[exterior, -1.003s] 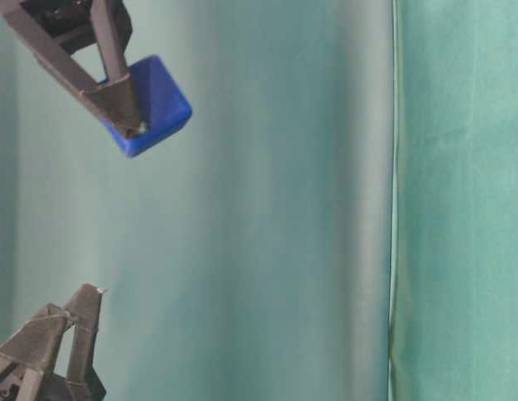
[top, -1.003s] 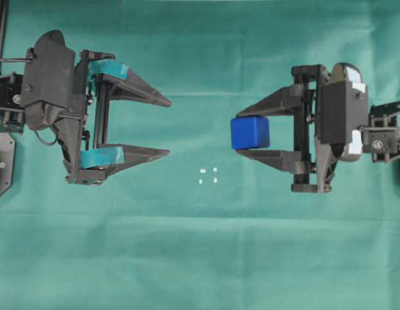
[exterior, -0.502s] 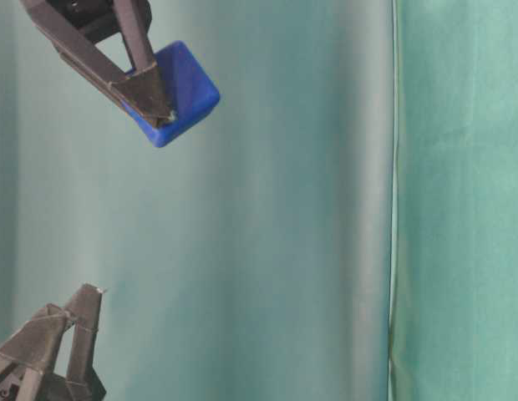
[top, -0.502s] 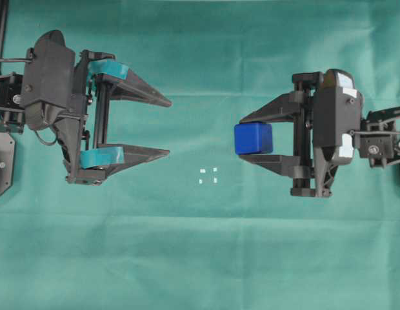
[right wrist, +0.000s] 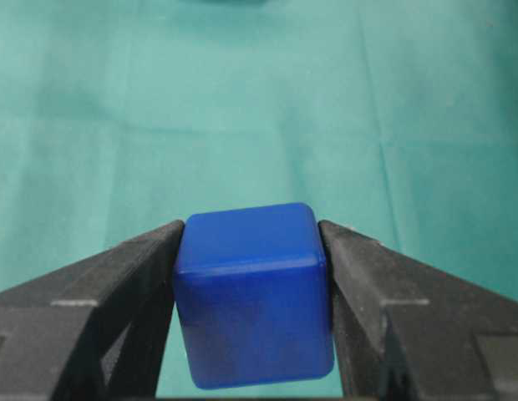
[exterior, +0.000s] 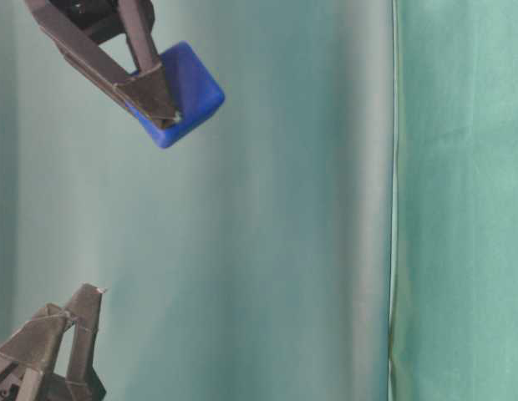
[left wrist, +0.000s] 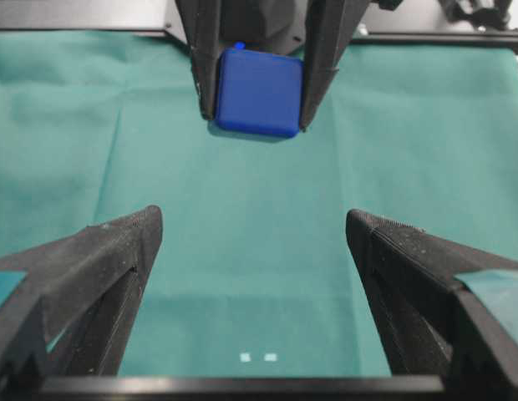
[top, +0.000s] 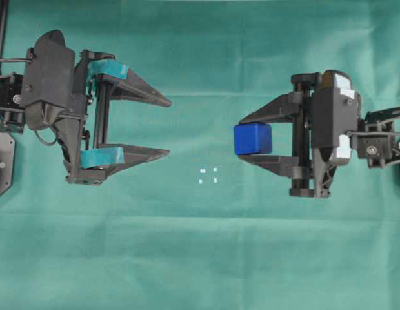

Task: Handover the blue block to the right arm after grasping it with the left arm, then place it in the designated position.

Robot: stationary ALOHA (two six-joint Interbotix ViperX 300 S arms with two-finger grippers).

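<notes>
The blue block [top: 253,139] hangs above the green cloth, pinched between the plain black fingers of my right gripper [top: 241,139], which is shut on it. In the right wrist view the block [right wrist: 252,305] fills the gap between both fingers, touching each. The table-level view shows the block [exterior: 185,90] tilted in that grip. My left gripper [top: 168,128], with teal bands, stands wide open and empty at the left, well apart from the block. The designated position [top: 208,175], small white marks in a square, lies on the cloth between the two grippers, slightly nearer the front.
Green cloth [top: 200,258] covers the whole table. A vertical cloth seam or edge [exterior: 393,200] runs through the table-level view. Black arm mounts sit at the far left [top: 1,161] and far right [top: 393,139] edges.
My right gripper with the block has shifted slightly toward the front of the overhead view and to the right in the table-level view, mostly in the first half second. The left arm has not moved.
</notes>
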